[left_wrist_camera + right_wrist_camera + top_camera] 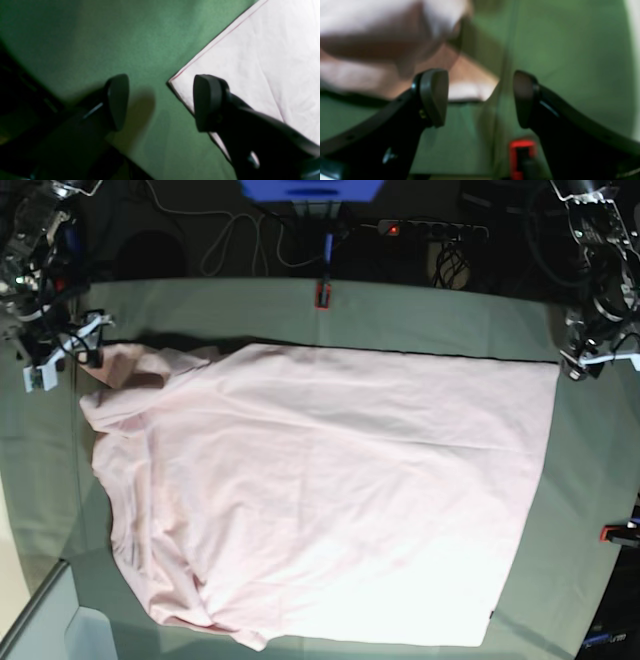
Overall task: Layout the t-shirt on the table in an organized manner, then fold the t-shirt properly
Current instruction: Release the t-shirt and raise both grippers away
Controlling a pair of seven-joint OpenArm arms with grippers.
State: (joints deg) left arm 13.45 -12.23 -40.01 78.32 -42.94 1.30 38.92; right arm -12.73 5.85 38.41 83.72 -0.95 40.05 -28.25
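Green surface [420, 305] carries the shirt [330, 490], spread but bunched at one side. Both end effectors, left [160, 102] and right [480, 97], gape empty; folding over those bunched wrinkles would likely skew it.

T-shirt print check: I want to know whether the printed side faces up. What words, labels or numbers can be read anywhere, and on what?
None can be read.
T-shirt: plain pink side up, no lettering in sight.
Table: no text.
Both wrist views: too blurred to show any.
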